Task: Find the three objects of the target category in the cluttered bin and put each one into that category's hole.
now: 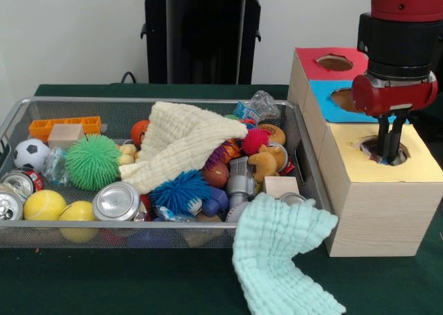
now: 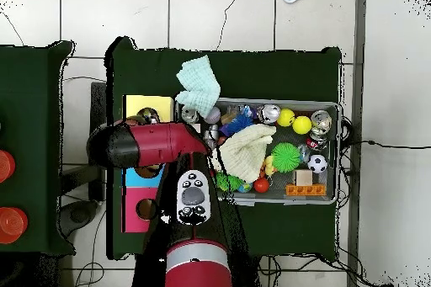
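Note:
The wire mesh bin [image 1: 14, 114] holds mixed clutter; it also shows in the overhead view [image 2: 337, 145]. A crinkly whitish wrapper [image 1: 255, 107] with blue and red patches lies at the bin's back right corner. Another crinkly clear piece [image 1: 55, 165] lies at the left, next to the green spiky ball. My gripper [image 1: 389, 157] hangs straight down over the yellow-topped wooden box [image 1: 422, 168], outside the bin. Its fingertips reach into the box's round hole [image 1: 370, 149]. The fingers stand close together and a crinkly blue-and-white wrapper shows pinched at their tips. In the overhead view the arm [image 2: 147, 145] hides the gripper.
A cream waffle cloth [image 1: 183, 142] lies over the bin's middle. A mint cloth [image 1: 284, 249] hangs over the bin's front right rim onto the table. Blue-topped [image 1: 325, 97] and red-topped [image 1: 311, 62] boxes with holes stand behind the yellow one. Balls, cans and blocks fill the bin.

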Motion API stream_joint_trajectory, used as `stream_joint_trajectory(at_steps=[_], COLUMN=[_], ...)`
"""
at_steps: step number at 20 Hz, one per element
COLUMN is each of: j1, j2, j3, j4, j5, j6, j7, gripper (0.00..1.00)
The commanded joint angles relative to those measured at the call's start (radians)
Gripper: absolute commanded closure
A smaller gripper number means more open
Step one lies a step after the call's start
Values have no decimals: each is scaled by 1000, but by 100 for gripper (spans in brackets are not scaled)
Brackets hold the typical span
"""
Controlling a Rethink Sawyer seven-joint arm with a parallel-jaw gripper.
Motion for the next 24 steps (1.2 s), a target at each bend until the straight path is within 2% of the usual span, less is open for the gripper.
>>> stream_joint_trajectory(at_steps=[1,5,7,14,21,24], j1=[1,20,9,11,4,-2], j2=[-34,-57,-58,-49,-49,-19], j3=[96,65,78,54,31,38], j4=[97,69,66,62,92,75], j5=[46,41,43,21,11,2], j6=[189,232,236,198,156,133], j7=[120,126,117,123,139,128], gripper=[100,100,100,100,100,100])
